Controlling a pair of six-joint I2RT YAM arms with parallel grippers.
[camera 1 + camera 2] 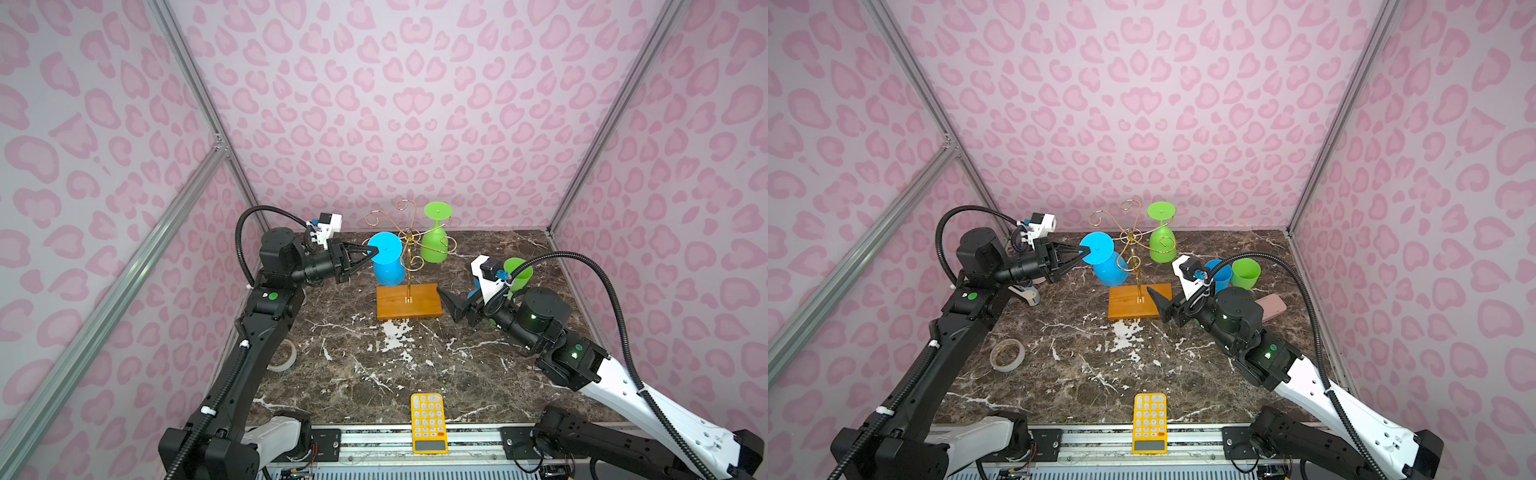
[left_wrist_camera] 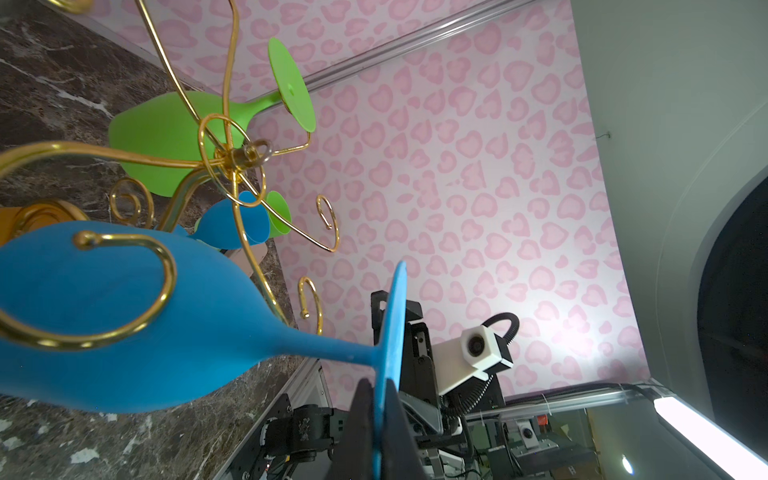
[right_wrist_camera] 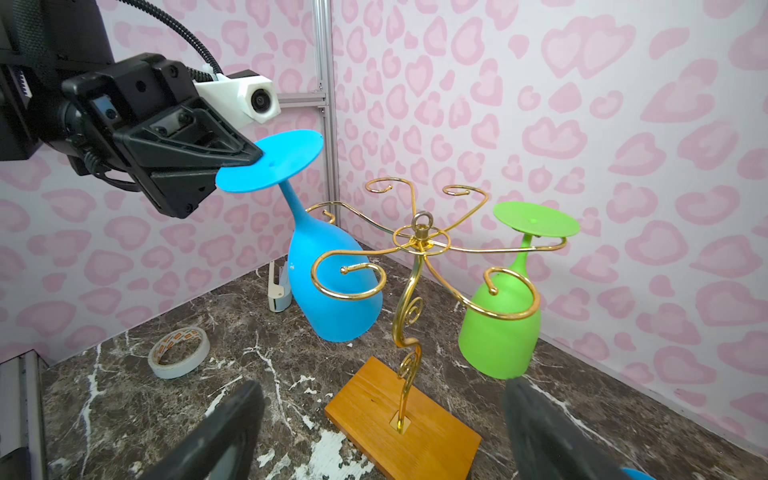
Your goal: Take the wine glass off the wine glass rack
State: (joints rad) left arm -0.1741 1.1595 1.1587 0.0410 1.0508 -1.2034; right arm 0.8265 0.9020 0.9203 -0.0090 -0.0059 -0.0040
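Marble table (image 1: 353,365) takes up the whole floor of the cell. The rack (image 1: 399,305) stands a bit past the middle, with its wooden base flat on the table and gold scroll arms fanned out on top.

Left gripper (image 1: 375,250) comes in from 9 o'clock of the rack. It's clamped on the blue glass (image 1: 388,270), biting just the edge of its round foot. That glass is upside down and tilted, foot leaning out toward 9 o'clock and bowl swung in near the rack's stem (mouth facing down at the table). From these angles I can't really tell if its stem is clear of the scroll or just beside it.

Right gripper (image 1: 448,305) is held up high at 3 o'clock, just beside the rack, jaws spread wide with nothing between them.

Green glass (image 1: 434,249) hangs upside down off a scroll at 1 o'clock, foot resting on the wire. Yellow calculator (image 1: 429,422) lies at 6 o'clock on the table's near edge. A green cup (image 1: 1246,272) and a blue cup (image 1: 1222,274) stand together farther out at 2 o'clock. Tape roll (image 1: 1007,354) lies flat at 8 o'clock.
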